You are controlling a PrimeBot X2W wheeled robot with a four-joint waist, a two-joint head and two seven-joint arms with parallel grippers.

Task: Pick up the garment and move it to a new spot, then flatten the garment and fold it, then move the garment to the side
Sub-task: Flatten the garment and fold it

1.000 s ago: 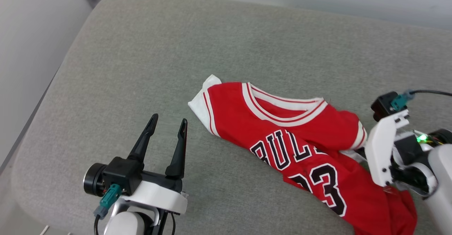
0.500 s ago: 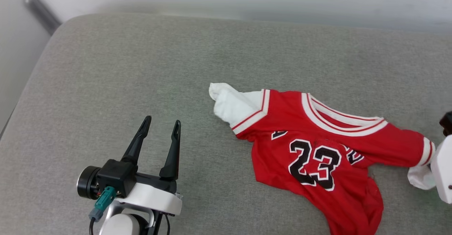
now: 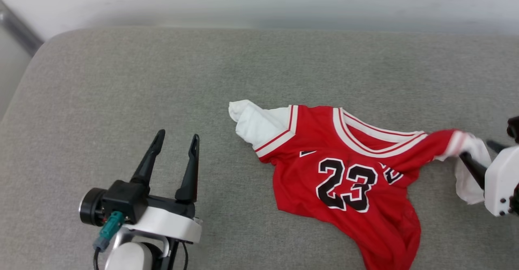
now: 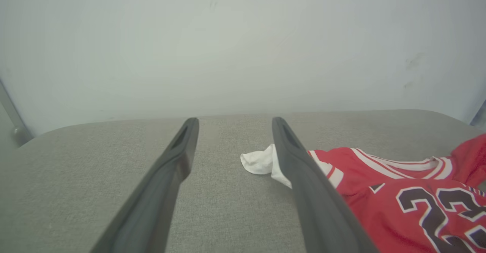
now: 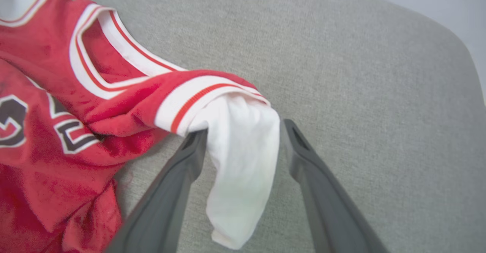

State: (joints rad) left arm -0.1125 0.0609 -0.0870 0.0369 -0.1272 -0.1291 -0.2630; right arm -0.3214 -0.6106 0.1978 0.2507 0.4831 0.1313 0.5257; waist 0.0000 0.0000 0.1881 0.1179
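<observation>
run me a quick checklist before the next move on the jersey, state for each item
1. right gripper jaws open: ok, they stand wide apart.
2. right gripper clear of the garment: not ok, the white sleeve hangs between its fingers and drapes over one.
3. left gripper open and empty: ok, over bare cushion, apart from the garment.
4. garment flat: not ok, the chest is folded over and the hem is bunched.
5. garment wholly on the cushion: cannot tell, the hem runs off the bottom of the head view.
</observation>
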